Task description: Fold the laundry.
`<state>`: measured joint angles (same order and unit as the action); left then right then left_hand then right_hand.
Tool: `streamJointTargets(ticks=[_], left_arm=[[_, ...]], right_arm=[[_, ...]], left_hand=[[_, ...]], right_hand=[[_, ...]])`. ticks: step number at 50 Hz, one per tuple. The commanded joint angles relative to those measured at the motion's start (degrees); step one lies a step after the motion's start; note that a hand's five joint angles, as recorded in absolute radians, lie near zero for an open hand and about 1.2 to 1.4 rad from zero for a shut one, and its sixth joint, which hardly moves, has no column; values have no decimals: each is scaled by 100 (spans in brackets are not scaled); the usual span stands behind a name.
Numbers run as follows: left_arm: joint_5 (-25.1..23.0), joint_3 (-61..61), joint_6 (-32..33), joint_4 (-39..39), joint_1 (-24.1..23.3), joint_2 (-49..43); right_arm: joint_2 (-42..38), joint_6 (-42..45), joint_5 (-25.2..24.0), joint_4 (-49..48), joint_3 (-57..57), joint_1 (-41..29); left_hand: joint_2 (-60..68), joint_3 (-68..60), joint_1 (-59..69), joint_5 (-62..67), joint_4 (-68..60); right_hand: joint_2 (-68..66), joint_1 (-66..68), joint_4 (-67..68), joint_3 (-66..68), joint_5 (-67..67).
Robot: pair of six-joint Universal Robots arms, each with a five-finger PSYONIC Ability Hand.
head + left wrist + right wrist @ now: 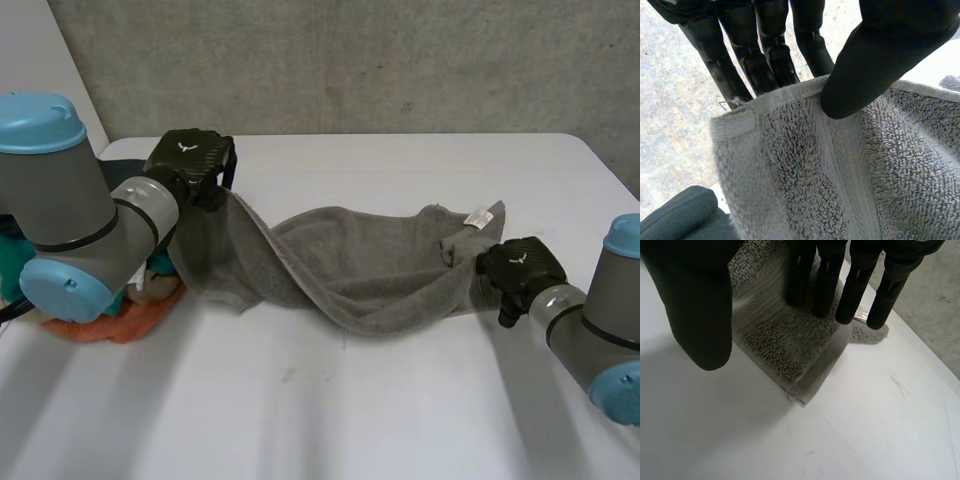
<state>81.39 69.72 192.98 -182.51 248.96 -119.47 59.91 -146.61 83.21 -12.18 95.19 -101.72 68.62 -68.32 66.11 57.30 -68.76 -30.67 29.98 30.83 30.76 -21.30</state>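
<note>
A grey towel (360, 265) lies stretched and twisted across the table between my two hands. My left hand (190, 160) holds its left end raised off the table. In the left wrist view the thumb (875, 65) pinches the towel's hemmed edge (790, 97) near a corner against the fingers (740, 60). My right hand (515, 265) is at the towel's right end. In the right wrist view its straight fingers (827, 285) reach over a folded corner of the towel (785, 340) lying on the table, and the thumb (695, 305) stands apart over bare table.
A white tag (480, 217) sticks out at the towel's right end. Orange cloth (110, 320) and a teal item (10, 265) lie at the table's left edge under my left arm. A grey wall stands behind the table's far edge.
</note>
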Motion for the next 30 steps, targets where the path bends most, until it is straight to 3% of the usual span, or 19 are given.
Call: streamJointTargets(ticks=[1,22,24,25,26,30], left_arm=[[-1,6,3,-3,13,-7],[-1,15,-6,5,232,-15],[8,15,-6,5,250,-15],[8,15,-6,5,250,-15],[8,24,-6,14,259,-15],[8,67,3,14,259,-15]], right_arm=[[-331,1,11,14,-457,-6],[-1543,282,46,348,-2092,-24],[-1614,300,46,348,-2197,-24],[-1640,300,64,348,-2302,-24],[-1632,300,90,348,-2347,-15],[-1448,203,117,252,-2426,38]], left_hand=[[1138,-1168,1389,1270,-1124],[1138,-1168,1389,1270,-1124],[1138,-1168,1389,1270,-1124],[1138,-1168,1389,1270,-1124],[1138,-1168,1389,1270,-1124],[1138,-1168,1389,1270,-1124]], right_hand=[[-784,853,768,774,-721],[-1170,1239,1154,1161,-1107],[-1789,1858,1773,1780,-1726],[-3775,3844,3759,3766,-3712],[-4921,4990,4905,4912,-4858],[-4933,5002,4917,4924,-4870]])
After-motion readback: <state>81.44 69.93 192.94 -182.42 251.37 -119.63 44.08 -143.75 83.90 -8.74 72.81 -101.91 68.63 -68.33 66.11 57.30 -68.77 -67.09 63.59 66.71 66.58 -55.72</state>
